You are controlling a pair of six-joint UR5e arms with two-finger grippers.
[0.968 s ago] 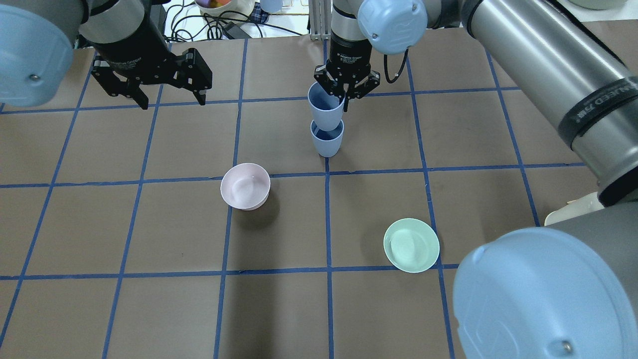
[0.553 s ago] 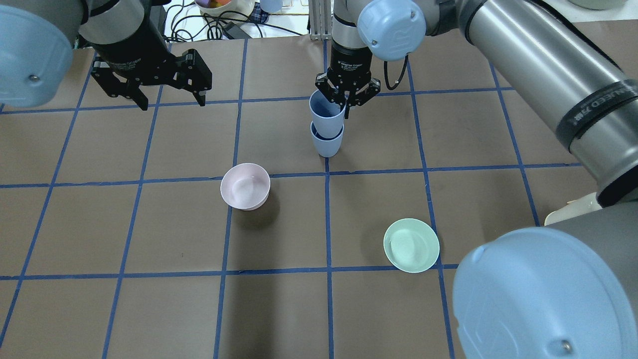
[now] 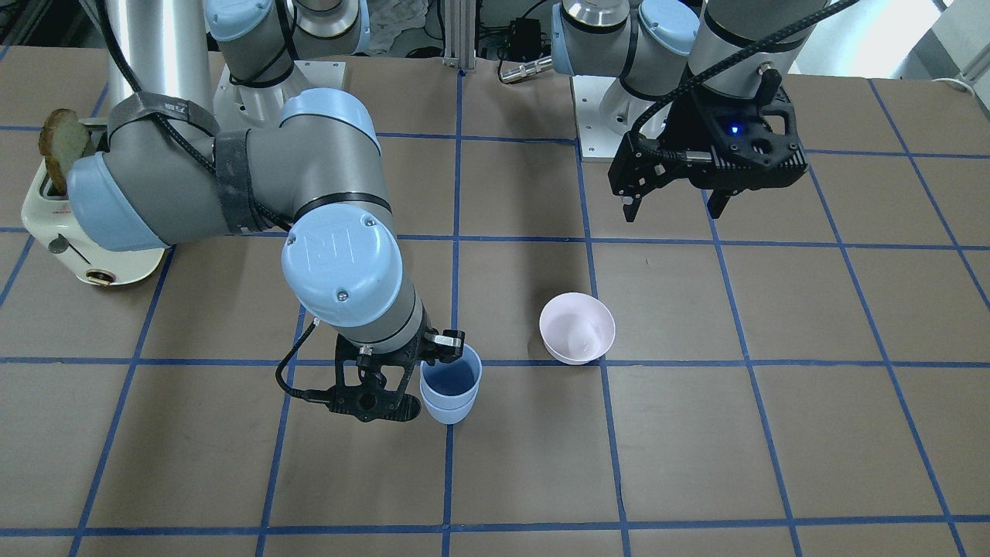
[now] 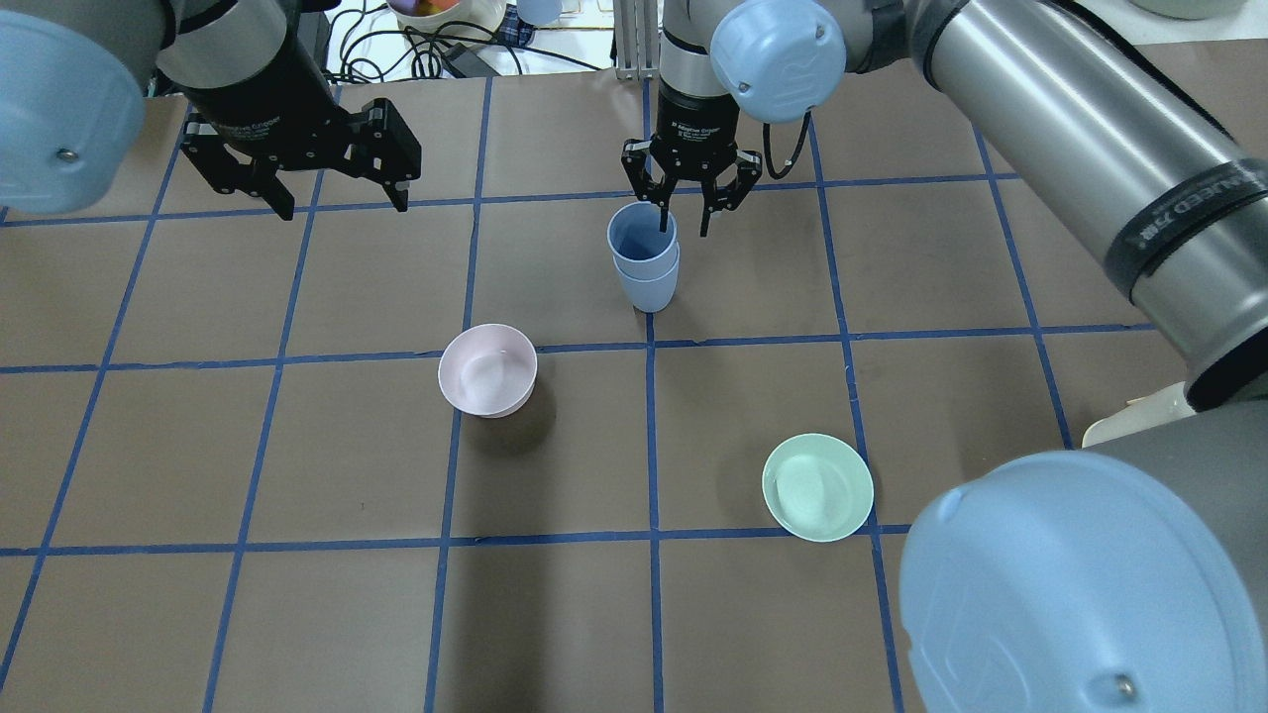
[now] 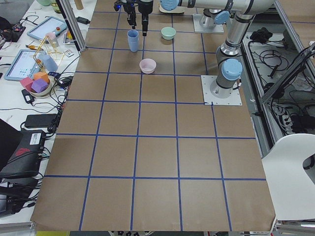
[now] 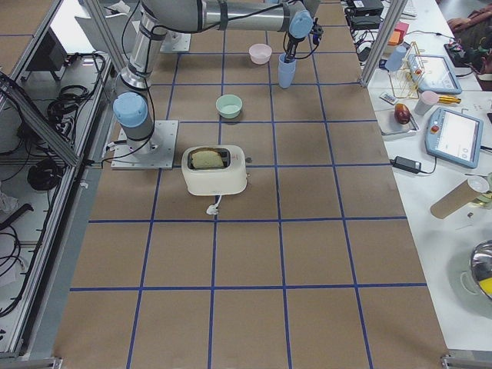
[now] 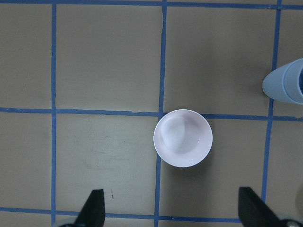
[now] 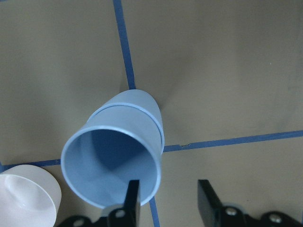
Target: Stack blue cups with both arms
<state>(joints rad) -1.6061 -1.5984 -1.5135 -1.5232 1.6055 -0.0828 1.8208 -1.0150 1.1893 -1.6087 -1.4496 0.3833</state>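
The two blue cups stand nested, the upper cup (image 4: 642,236) sunk into the lower cup (image 4: 650,293), upright by a grid line at the far middle of the table. They also show in the front view (image 3: 450,381) and the right wrist view (image 8: 111,165). My right gripper (image 4: 684,228) is open just over the stack's rim, with one finger inside the upper cup and the other outside it, gripping nothing. My left gripper (image 4: 345,203) is open and empty, hovering over the far left of the table, well apart from the cups.
A pale pink bowl (image 4: 487,369) stands left of centre, below my left gripper in its wrist view (image 7: 182,138). A mint-green bowl (image 4: 817,487) stands near right of centre. A white toaster (image 6: 215,171) with bread stands by the right arm's base.
The right gripper has lowered the upper cup into the lower one and opened its fingers; the cup now sits deep in the stack. The left gripper has not moved.
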